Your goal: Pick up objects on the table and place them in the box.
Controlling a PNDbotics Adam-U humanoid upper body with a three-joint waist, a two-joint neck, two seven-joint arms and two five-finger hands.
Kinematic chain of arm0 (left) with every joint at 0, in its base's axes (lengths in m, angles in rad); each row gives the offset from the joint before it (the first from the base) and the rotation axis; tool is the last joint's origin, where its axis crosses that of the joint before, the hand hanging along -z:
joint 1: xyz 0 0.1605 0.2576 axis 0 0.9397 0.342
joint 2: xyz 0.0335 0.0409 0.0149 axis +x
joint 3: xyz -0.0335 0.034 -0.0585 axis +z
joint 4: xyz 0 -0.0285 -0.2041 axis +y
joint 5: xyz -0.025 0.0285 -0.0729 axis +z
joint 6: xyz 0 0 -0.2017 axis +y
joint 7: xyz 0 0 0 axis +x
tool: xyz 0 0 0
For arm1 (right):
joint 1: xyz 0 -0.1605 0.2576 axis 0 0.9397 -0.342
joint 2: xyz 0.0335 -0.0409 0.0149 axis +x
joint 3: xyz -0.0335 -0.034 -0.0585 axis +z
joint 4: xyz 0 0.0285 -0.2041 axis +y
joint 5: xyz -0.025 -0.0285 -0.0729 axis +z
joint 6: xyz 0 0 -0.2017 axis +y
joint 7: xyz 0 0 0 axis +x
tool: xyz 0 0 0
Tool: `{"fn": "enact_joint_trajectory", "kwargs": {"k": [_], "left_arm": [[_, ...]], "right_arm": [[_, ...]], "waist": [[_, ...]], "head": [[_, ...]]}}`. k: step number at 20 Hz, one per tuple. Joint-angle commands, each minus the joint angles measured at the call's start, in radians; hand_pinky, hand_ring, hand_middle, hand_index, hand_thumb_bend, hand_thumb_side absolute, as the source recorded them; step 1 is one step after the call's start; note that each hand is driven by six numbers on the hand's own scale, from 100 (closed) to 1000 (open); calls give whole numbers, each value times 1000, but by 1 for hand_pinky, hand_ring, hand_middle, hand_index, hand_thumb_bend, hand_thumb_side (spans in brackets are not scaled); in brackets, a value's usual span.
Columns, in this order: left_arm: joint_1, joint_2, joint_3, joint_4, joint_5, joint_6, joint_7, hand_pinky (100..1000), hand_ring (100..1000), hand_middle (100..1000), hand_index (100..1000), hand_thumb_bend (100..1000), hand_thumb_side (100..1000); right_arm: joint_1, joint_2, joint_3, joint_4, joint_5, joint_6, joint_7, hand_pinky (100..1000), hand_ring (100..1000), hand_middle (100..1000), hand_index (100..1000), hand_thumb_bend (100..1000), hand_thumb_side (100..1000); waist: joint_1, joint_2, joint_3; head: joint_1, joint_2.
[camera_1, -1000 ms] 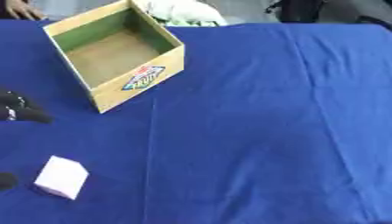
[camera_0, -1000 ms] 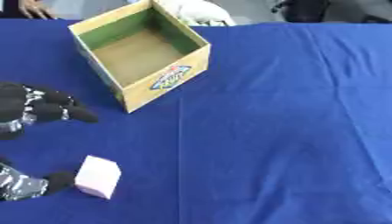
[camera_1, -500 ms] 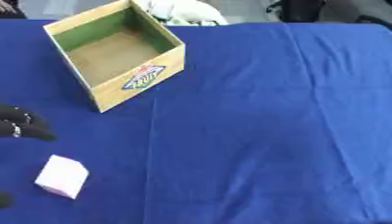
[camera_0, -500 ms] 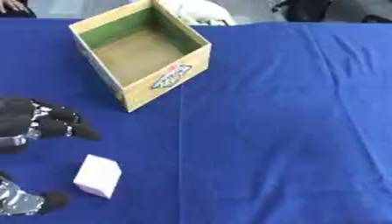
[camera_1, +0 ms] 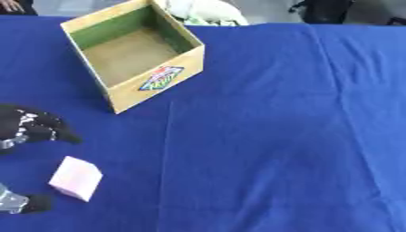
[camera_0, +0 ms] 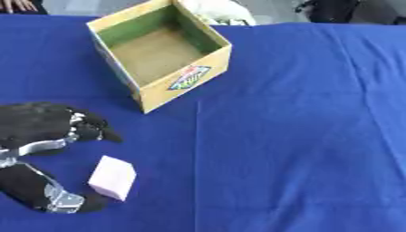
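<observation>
Pink block now lies between our left hand's spread fingers and thumb, nearer than a second ago, ungrasped; the cardboard box stands beyond the fingertips.

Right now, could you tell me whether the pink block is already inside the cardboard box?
No, the pink block lies on the blue tablecloth by the left hand, while the cardboard box holds nothing.
</observation>
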Motion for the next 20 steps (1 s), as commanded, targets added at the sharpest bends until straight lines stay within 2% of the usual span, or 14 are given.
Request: {"fn": "enact_joint_trajectory", "kwargs": {"k": [1, 12, 17, 20], "left_arm": [[-19, -8, -9, 12, -25, 25, -28, 745, 863, 776, 918, 564, 954], [-42, -68, -52, 171, -115, -14, -46, 767, 881, 797, 921, 645, 960], [-50, -95, -67, 252, -175, -50, -28, 773, 885, 801, 919, 654, 960], [-51, -106, -77, 283, -188, -69, -28, 766, 877, 796, 911, 619, 936]], "right_arm": [[-3, -19, -6, -20, -3, 1, 4, 531, 765, 638, 784, 100, 1000], [-2, -10, -7, -20, -10, 2, 6, 529, 761, 635, 783, 100, 1000], [-2, -5, -6, -20, -13, 2, 7, 529, 761, 634, 782, 100, 1000], [-2, -5, -7, -20, -14, 2, 7, 528, 761, 633, 782, 100, 1000]], "waist": [[4, -11, -3], [1, -5, -12], [-2, -3, -14], [-2, -2, -15]], "head": [[8, 7], [11, -1], [12, -5], [12, -5]]}}
